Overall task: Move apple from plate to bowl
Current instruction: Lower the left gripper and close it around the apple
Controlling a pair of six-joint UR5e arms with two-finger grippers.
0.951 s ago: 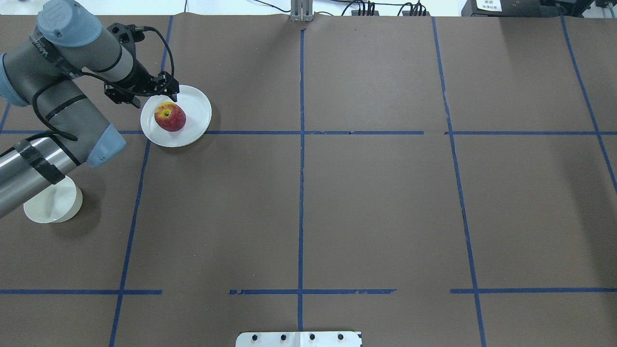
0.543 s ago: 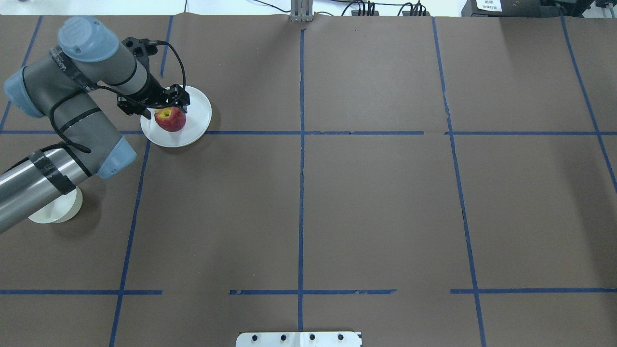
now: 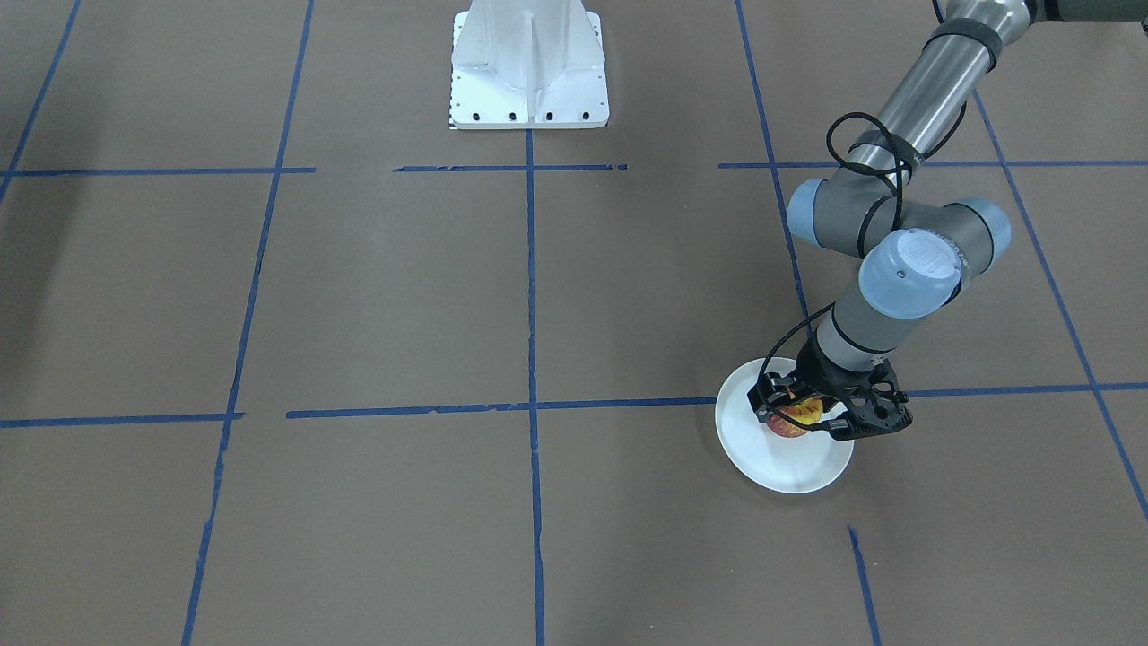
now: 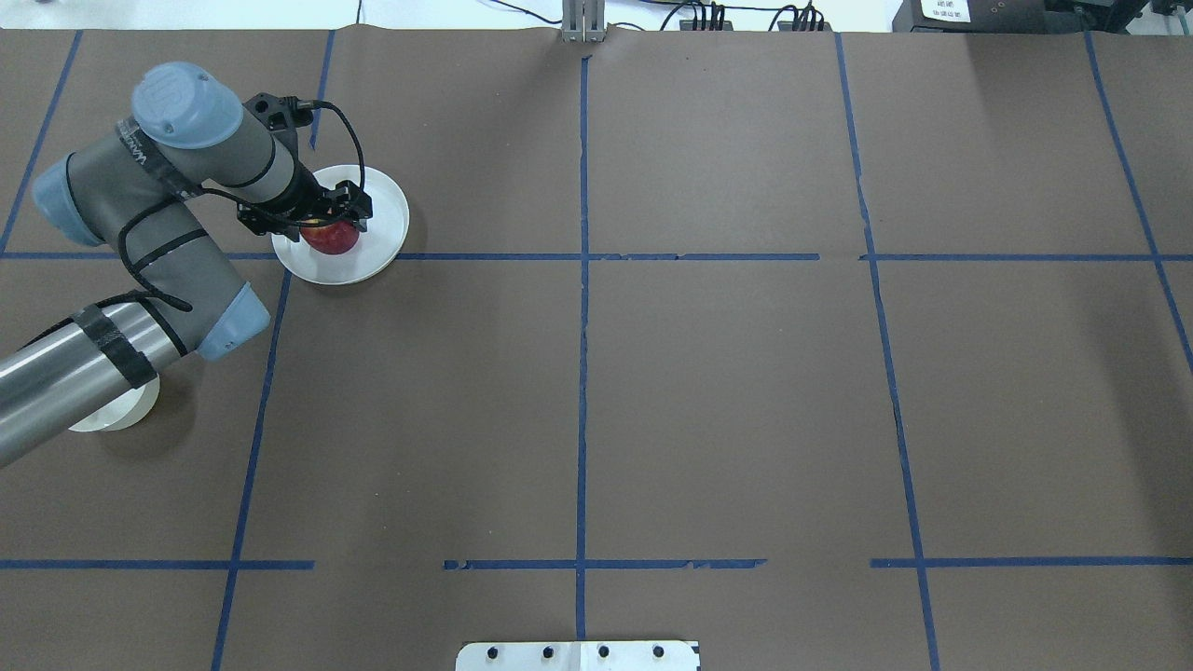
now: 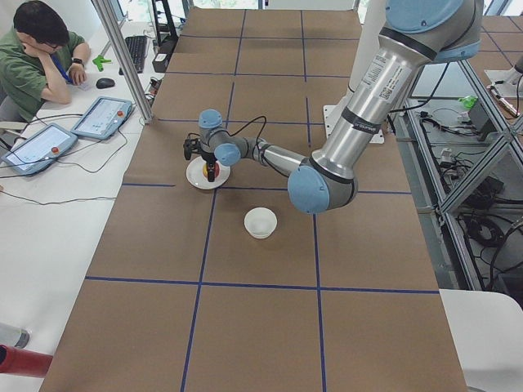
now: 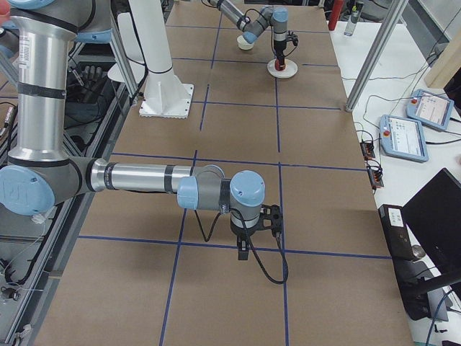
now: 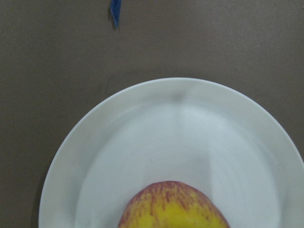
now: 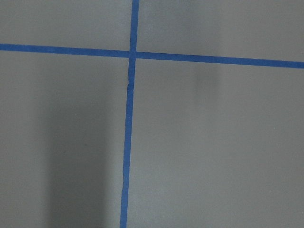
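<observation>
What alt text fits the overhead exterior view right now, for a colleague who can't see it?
The left gripper, jaws open, hangs over the red apple on the white plate in the far-left part of the brown, blue-taped table. The cream bowl sits nearer the robot, mostly hidden under that arm.

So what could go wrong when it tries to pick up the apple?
The apple is round, so if the left end effector closes off-centre it might roll across the plate or slip out. The bowl looks only about twice as wide as the apple, so a sloppy drop could hit its rim.
</observation>
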